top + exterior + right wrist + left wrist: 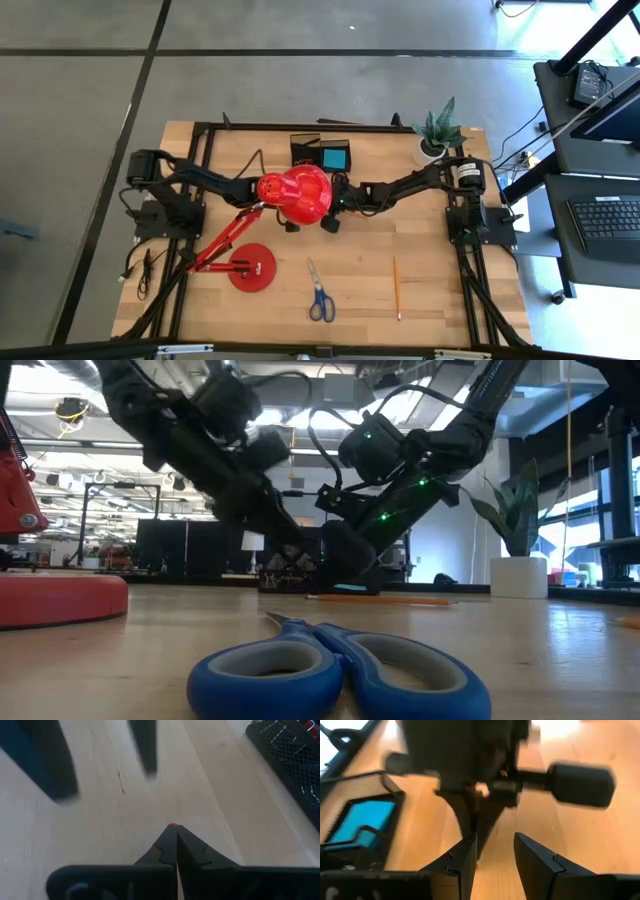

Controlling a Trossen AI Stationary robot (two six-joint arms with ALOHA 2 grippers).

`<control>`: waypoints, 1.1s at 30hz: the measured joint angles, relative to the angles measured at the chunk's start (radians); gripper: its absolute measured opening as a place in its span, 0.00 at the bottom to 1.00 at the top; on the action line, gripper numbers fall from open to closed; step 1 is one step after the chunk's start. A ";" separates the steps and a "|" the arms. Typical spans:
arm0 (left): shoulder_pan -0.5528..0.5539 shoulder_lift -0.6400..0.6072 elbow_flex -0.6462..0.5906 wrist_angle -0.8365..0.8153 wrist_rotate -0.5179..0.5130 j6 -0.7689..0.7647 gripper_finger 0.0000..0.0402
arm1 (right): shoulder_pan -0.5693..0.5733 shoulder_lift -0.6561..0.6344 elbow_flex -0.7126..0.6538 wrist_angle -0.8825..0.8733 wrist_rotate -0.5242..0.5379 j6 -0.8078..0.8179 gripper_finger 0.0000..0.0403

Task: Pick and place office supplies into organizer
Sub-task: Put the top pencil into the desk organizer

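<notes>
The organizer (322,153) is sitting at the desk's far edge, holding a blue block (335,158). One pair of scissors (319,293) and one pencil (396,286) are lying near the front edge. The left gripper (494,855) is holding its jaws apart; the right gripper (175,831) is pinching a pencil tip.

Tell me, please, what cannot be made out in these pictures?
- High view: both grippers' fingertips, crowded against the lamp head and too small.
- Right wrist view: the right gripper is shut with a red speck at its tip. The fingers hide what it belongs to.
- Left wrist view: the left gripper is open, and the arm ahead is blurred.
- Organizer: its compartments are too small in the high view.
- Low view: the scissors are cut off by the bottom edge.
</notes>
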 joint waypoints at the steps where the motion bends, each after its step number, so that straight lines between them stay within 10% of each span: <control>1: 0.000 0.021 0.007 -0.003 0.001 0.010 0.31 | 0.000 0.000 0.000 0.000 -0.001 0.000 0.01; 33: 0.040 0.208 0.119 -0.143 -0.033 0.016 0.31 | 0.001 -0.002 0.001 0.012 -0.033 -0.030 0.02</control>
